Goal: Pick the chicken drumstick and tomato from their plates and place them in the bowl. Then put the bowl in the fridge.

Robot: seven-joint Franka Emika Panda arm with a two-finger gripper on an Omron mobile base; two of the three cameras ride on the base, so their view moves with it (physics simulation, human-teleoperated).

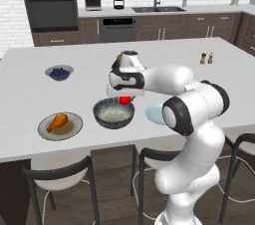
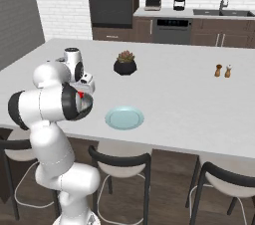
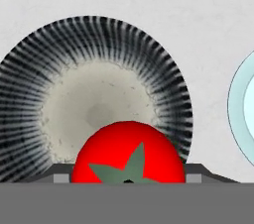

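Nearest the base, along the front edge of the white island counter point(image 1: 30, 94): beige-tan plate point(image 1: 73, 130) at the left with the chicken drumstick point(image 1: 57, 121) lying on it, thick end toward the plate's middle, bone tip toward the left rim. Just right of it, apart from the plate, the bowl point(image 1: 113, 113), dark ribbed outside, pale speckled inside, nothing in it. Right of the bowl, partly behind the arm's elbow, the pale light-blue plate point(image 2: 124, 118), bare.

Over the bowl's far right rim, the gripper point(image 1: 125, 97) pointing down, closed on the tomato point(image 1: 125, 100), held clear of the bowl. From the hand camera, the tomato point(image 3: 128, 152) big and red at the bottom, green star of the stem end facing up, finger tips showing on either side of it; below it the inside of the bowl point(image 3: 30, 84), and at the right edge a slice of the light-blue plate point(image 3: 238, 106).

Further back on the counter: small blue-filled bowl point(image 1: 59, 72) at the left, black faceted plant pot point(image 2: 125, 63) with a reddish plant behind the arm, two small shakers point(image 1: 206, 58) standing side by side at the right, well apart from the plates.

Beyond the island, against the brick wall: wall oven point(image 1: 51, 4), dishwasher point(image 1: 117, 29), sink with tap point(image 1: 157, 6), dark cabinets.
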